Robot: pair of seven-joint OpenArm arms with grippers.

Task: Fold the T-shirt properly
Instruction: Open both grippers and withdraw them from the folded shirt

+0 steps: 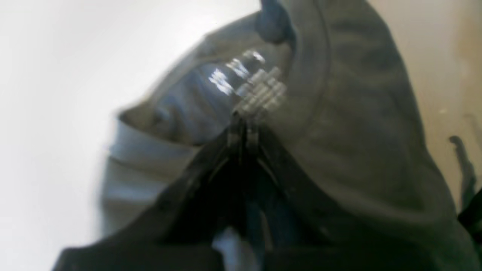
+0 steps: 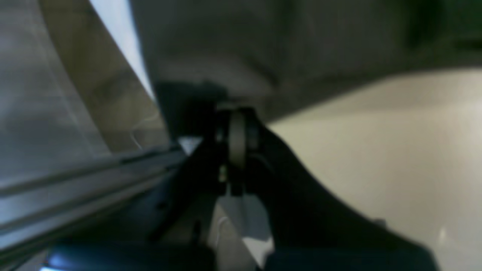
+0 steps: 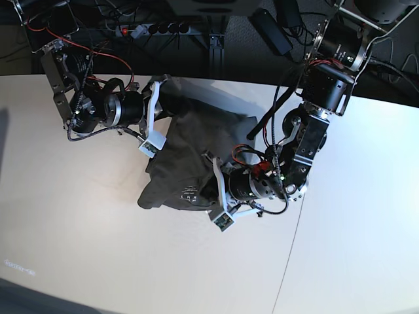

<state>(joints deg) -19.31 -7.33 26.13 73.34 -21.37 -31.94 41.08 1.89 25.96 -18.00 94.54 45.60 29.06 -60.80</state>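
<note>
The dark grey-olive T-shirt (image 3: pixel 186 150) lies bunched on the beige table (image 3: pixel 78 229) between my two arms. Its white-printed neck label (image 3: pixel 190 194) faces up near the front edge. My left gripper (image 3: pixel 209 185) is shut on the T-shirt beside the neck. In the left wrist view the closed fingertips (image 1: pixel 243 130) pinch cloth just below the label (image 1: pixel 256 86), with the ribbed collar (image 1: pixel 308 75) arching over. My right gripper (image 3: pixel 163 99) is shut on the T-shirt's far edge. In the right wrist view its closed fingertips (image 2: pixel 237 128) hold blurred grey cloth (image 2: pixel 263 49).
A seam (image 3: pixel 291 235) runs across the table on the right. Beyond the table's back edge are a power strip (image 3: pixel 154 28) and hanging cables (image 3: pixel 268 26). The arm bases stand at the back left (image 3: pixel 59 72) and back right (image 3: pixel 327 85).
</note>
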